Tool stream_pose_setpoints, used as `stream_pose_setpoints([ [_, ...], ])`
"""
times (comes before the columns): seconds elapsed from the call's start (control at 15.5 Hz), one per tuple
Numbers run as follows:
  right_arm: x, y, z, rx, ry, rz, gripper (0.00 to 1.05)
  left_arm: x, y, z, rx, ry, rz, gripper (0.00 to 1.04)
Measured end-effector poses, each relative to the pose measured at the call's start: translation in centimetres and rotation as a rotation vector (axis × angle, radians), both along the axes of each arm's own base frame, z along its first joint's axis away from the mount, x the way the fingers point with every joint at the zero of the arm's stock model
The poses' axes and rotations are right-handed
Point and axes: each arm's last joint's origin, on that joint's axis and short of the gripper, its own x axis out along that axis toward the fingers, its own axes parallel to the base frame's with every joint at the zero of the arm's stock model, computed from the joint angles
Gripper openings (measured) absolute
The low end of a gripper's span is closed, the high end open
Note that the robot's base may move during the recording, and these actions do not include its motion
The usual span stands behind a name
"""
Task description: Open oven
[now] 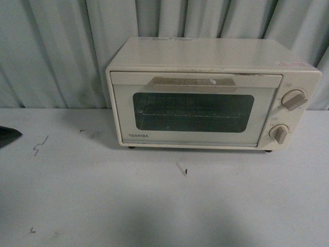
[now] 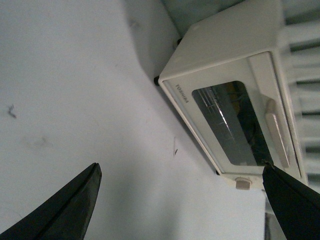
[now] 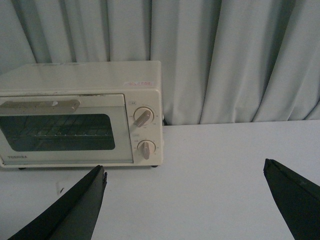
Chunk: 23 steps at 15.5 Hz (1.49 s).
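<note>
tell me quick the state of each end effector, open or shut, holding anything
Left end effector: open, holding nothing.
Right end effector: open, holding nothing.
Neither touches the oven.

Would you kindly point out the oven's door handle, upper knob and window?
door handle (image 1: 193,84), front view, bar's middle.
upper knob (image 1: 294,99), front view, its grip.
window (image 1: 193,112), front view, glass centre.

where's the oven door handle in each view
Front: handle upper middle, across the door above the window.
Left wrist: handle beside the window, on the door edge farthest from the Toshiba logo.
Right wrist: handle above the window, reaching the frame edge.
Shared landmark: the Toshiba logo.
</note>
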Motion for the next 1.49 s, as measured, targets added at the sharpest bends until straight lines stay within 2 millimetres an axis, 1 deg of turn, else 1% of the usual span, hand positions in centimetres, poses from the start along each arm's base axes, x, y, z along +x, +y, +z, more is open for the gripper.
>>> stream_pose_setpoints([
  [0.13, 0.0, 0.0, 0.0, 0.0, 0.0, 0.0, 0.98, 1.4, -1.1, -2.3, -0.127, 0.092, 0.074, 0.98],
  [0.26, 0.0, 0.0, 0.0, 0.0, 0.0, 0.0, 0.98, 2.6, -2.8, -4.2, -0.217, 0.127, 0.132, 0.98],
  [0.39, 0.0, 0.0, 0.0, 0.0, 0.0, 0.0, 0.98, 3.8, -5.5, -5.8, -0.278, 0.156, 0.097, 0.98],
  [0.52, 0.0, 0.0, 0.0, 0.0, 0.0, 0.0, 0.98, 4.6, -7.8, -7.4, -0.321, 0.175, 0.05, 0.98],
  [0.78, 0.0, 0.0, 0.0, 0.0, 0.0, 0.0, 0.98, 6.7, -9.5, -10.1, -0.325, 0.228, 0.049, 0.98],
  [1.03, 0.0, 0.0, 0.0, 0.0, 0.0, 0.0, 0.98, 9.0, -11.0, -10.5, -0.354, 0.207, 0.026, 0.98],
  [1.23, 0.0, 0.0, 0.0, 0.0, 0.0, 0.0, 0.98, 9.3, -11.2, -11.6, -0.344, 0.23, 0.026, 0.98],
  [1.49, 0.0, 0.0, 0.0, 0.0, 0.0, 0.0, 0.98, 10.0, -11.7, -11.8, -0.353, 0.219, 0.024, 0.98],
])
